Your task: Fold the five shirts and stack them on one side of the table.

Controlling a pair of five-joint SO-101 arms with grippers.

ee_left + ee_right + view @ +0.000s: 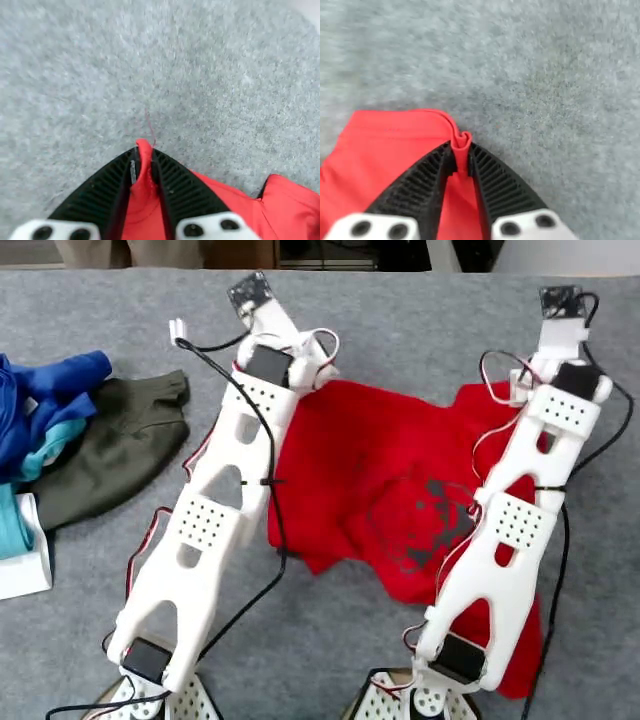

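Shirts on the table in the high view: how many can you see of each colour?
red shirt: 1
dark green shirt: 1
blue shirt: 1
teal shirt: 1
white shirt: 1
Total: 5 shirts in sight, four of them heaped together at one side.

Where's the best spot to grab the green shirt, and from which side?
On the green shirt, probably the far corner, which sticks out free on the table; come from above on the side facing the red shirt. The blue shirt overlaps its other side.
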